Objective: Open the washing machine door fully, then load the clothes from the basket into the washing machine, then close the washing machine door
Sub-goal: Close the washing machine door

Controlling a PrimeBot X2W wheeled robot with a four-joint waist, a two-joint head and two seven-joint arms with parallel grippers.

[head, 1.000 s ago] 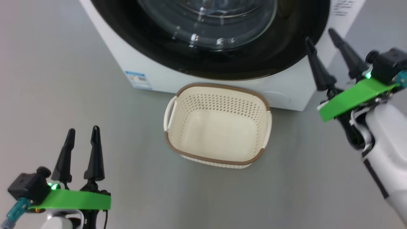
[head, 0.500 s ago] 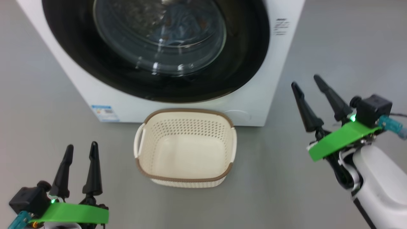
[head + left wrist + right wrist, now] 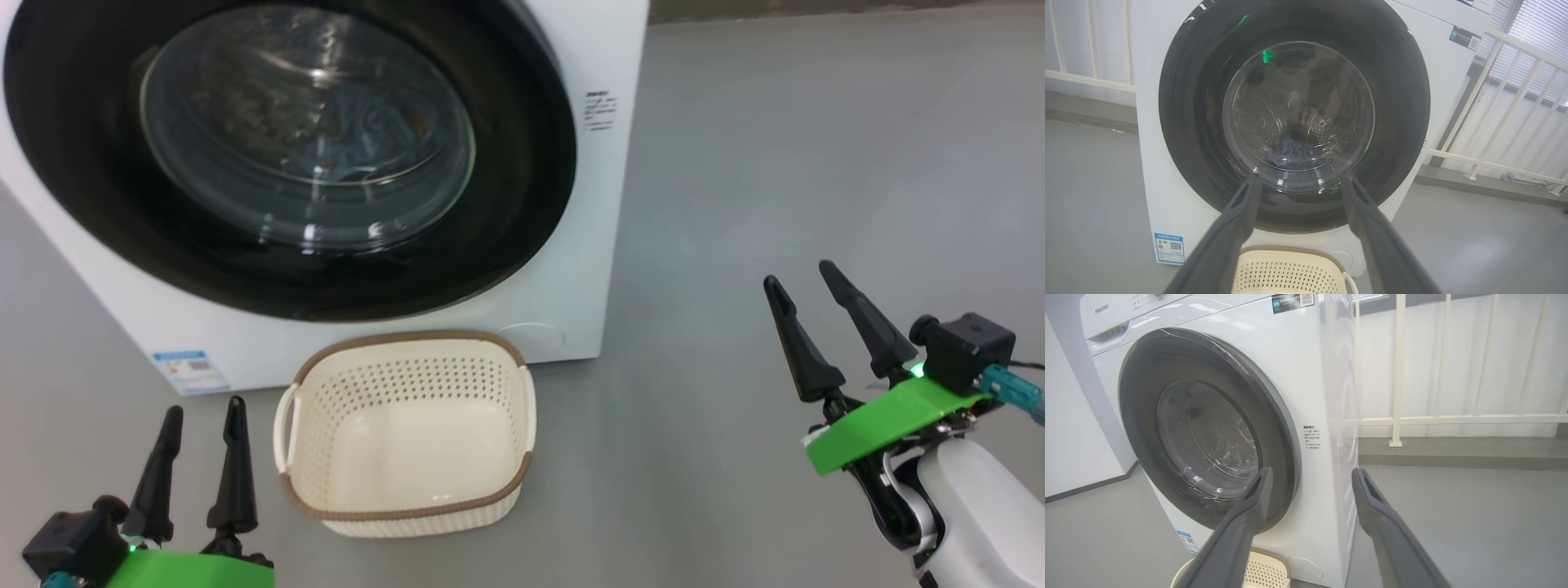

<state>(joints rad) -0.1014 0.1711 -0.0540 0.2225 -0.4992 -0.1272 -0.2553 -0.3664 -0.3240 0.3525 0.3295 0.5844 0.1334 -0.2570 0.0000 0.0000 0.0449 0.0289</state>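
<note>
Two grippers show in the head view, jaws apart and empty: left gripper (image 3: 204, 406) beside the basket (image 3: 408, 337), right gripper (image 3: 798, 273) well apart. Basket sits before the washer (image 3: 608, 204), door (image 3: 514, 163) closed. Left wrist view: clothes (image 3: 1290, 152) lie low in the drum (image 3: 1327, 134), behind the door. Right wrist view: parted jaws face the washer's corner.

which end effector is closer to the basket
The left end effector, right beside the basket; the right end effector hangs far off to the side.
</note>
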